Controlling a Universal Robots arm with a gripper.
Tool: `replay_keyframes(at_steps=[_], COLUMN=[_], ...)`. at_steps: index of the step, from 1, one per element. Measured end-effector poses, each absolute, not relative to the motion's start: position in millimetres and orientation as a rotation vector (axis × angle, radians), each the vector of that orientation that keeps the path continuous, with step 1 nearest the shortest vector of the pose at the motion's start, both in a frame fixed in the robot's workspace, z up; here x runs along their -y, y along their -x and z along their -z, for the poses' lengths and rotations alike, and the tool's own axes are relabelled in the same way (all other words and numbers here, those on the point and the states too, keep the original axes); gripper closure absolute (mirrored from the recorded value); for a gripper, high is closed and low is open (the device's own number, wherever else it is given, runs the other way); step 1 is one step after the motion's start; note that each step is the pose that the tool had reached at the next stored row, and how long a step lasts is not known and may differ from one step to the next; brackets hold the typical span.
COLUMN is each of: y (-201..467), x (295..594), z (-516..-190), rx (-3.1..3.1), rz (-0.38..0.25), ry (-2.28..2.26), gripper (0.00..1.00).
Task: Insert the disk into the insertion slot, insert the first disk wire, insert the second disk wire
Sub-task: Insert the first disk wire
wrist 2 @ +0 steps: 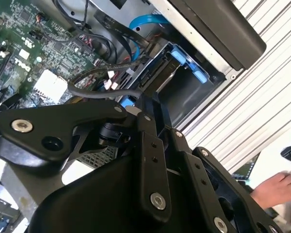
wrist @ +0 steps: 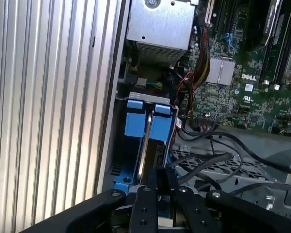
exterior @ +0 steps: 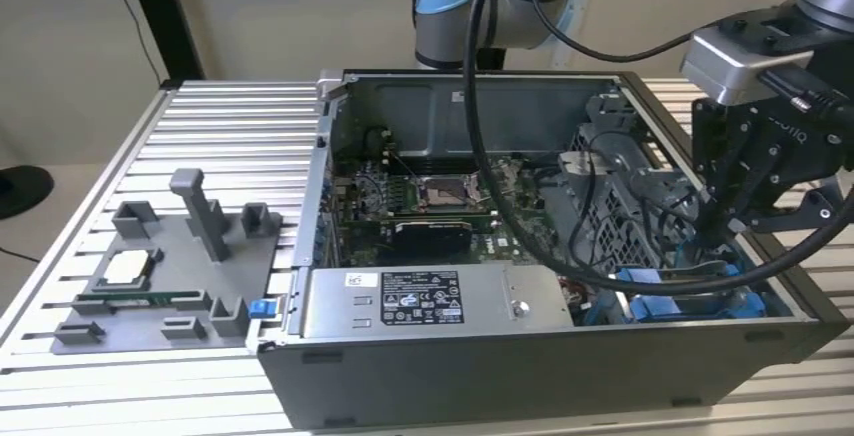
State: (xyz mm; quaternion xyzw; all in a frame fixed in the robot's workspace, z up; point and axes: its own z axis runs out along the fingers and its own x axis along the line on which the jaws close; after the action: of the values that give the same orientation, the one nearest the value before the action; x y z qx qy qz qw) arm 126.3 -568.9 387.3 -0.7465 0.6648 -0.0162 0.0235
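Observation:
My gripper point(exterior: 731, 224) hangs over the front corner of the open computer case on the exterior view's right. In both wrist views its black fingers point(wrist: 157, 177) stand close together, shut beside the end of the disk point(wrist: 145, 150). The disk shows edge-on as a thin silver plate with its bright blue frame point(wrist: 136, 124) around it. It stands partly down in the insertion slot point(wrist 2: 184, 92), a grey bay with a blue latch piece point(wrist 2: 196, 73). A blue flat wire point(wrist 2: 145, 22) and black wires point(wrist: 223, 145) run close beside the bay.
The grey labelled power supply box point(exterior: 427, 301) lies along the case's front wall. The green motherboard point(exterior: 427, 196) and a perforated grey cage point(wrist: 218, 170) sit beside the bay. A grey parts fixture point(exterior: 160, 276) stands on the ribbed table. A person's hand point(wrist 2: 276, 187) is off the table.

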Motion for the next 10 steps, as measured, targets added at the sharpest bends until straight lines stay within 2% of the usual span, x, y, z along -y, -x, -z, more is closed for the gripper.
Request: replay_keyframes(at_steps=[10], y=[-126.6], x=[569.4], z=[-382.7], rx=[-2.115], rz=[-0.010], ry=[2.304], gripper=[1.00])
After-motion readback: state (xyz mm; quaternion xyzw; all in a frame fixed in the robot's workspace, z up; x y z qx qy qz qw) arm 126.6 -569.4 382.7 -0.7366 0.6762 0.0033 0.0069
